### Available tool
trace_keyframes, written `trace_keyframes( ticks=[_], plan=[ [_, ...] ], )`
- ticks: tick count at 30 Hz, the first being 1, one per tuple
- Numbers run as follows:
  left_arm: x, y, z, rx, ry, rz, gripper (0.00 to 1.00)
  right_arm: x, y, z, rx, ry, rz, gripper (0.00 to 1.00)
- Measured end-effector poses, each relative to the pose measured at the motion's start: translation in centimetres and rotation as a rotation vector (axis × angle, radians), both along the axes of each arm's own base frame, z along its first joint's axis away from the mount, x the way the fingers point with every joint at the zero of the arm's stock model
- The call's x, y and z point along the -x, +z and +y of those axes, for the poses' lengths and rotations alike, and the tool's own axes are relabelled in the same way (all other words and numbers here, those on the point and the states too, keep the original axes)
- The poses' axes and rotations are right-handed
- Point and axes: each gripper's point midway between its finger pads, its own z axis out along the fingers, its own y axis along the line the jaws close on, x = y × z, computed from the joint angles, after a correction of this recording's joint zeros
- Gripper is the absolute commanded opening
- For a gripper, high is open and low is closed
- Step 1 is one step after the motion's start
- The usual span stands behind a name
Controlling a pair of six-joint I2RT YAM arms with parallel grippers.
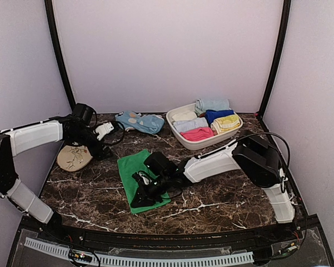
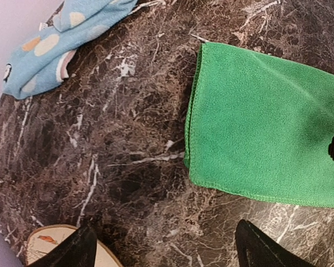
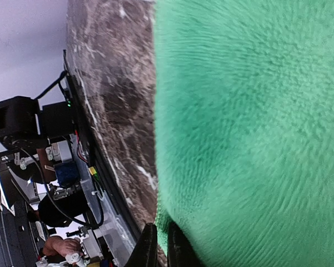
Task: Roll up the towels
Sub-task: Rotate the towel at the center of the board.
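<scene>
I have the green towel [image 1: 134,167] lying flat on the bench [image 1: 222,192], left of centre, as 1 long strip that runs from the far side toward the near edge. Its far half is bare. Its near half is under the right arm, which reaches across the bench from the right.

The right tool [image 1: 143,190] is down on that near end. In the right wrist view its 2 fingers stand almost together at the towel's hem, with a thin sliver of green between them, so I read it as clenched on the towel's edge. The right half of that view is green pile, with bare bench and the bench's near edge to its left.

The left tool [image 2: 167,251] hangs released above bare bench, its 2 fingers wide apart. It is off the towel's left side and touches nothing. In the left wrist view the towel's left hem lies straight and flat, and a black part of the right tool shows at the frame's right edge, over the towel.

A tan disc [image 1: 74,158] lies on the bench's left side, just below the left arm's wrist and well apart from the towel. A blue spotted cloth [image 1: 140,122] lies crumpled near the back wall, beyond the towel's far end and apart from it. A white basket [image 1: 193,144] sits at the far right, holding several rolls [image 1: 198,133] of cloth in pink, yellow, dark blue, pale blue and cream.
</scene>
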Motion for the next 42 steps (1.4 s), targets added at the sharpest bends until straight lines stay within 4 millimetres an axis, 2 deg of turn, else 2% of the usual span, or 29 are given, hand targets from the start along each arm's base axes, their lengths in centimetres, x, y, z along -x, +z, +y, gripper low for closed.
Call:
trace_keyframes(
  ticks=[2,10,13,17,21,25,28,31,32,34,38,42],
  plan=[
    [0.2,-0.7,-0.2,0.009,0.002,0.033,0.88,0.6,-1.6,-0.1,0.020,0.018,0.023,0.10],
    [0.5,-3.1,-0.9,0.012,0.016,0.107,0.88,0.3,-1.3,0.5,-0.005,0.014,0.020,0.11],
    [0.4,-3.6,-0.9,0.003,0.026,0.117,0.88,-0.2,-1.2,1.5,-0.027,-0.001,0.023,0.13],
    [0.0,-3.4,-0.6,-0.009,0.057,0.106,0.88,-0.6,-0.9,2.2,-0.052,-0.016,0.033,0.23],
    [-0.6,-3.0,-0.3,-0.022,0.081,0.084,0.94,-1.1,0.7,1.4,-0.077,-0.022,0.027,0.34],
    [-0.8,-2.8,0.3,-0.025,0.102,0.078,0.99,-3.8,3.9,0.2,-0.117,-0.042,-0.015,0.37],
    [-0.7,-1.9,1.0,-0.017,0.120,0.070,0.99,-7.3,6.2,0.2,-0.145,-0.064,-0.098,0.33],
    [-0.3,-0.1,1.4,0.000,0.122,0.042,0.99,-11.5,6.9,1.2,-0.133,-0.082,-0.196,0.30],
    [-0.1,0.5,1.5,0.006,0.118,0.028,0.99,-12.4,6.6,1.6,-0.128,-0.080,-0.222,0.29],
    [0.4,1.9,1.3,0.026,0.098,0.002,0.99,-14.0,4.9,2.2,-0.090,-0.078,-0.256,0.28],
    [2.0,3.3,0.5,0.059,0.015,0.000,0.99,-14.6,-0.9,2.1,0.013,-0.060,-0.242,0.25],
    [4.6,2.7,-0.4,0.086,-0.096,0.055,0.99,-15.0,-1.1,2.5,-0.021,-0.068,-0.245,0.21]
  ],
)
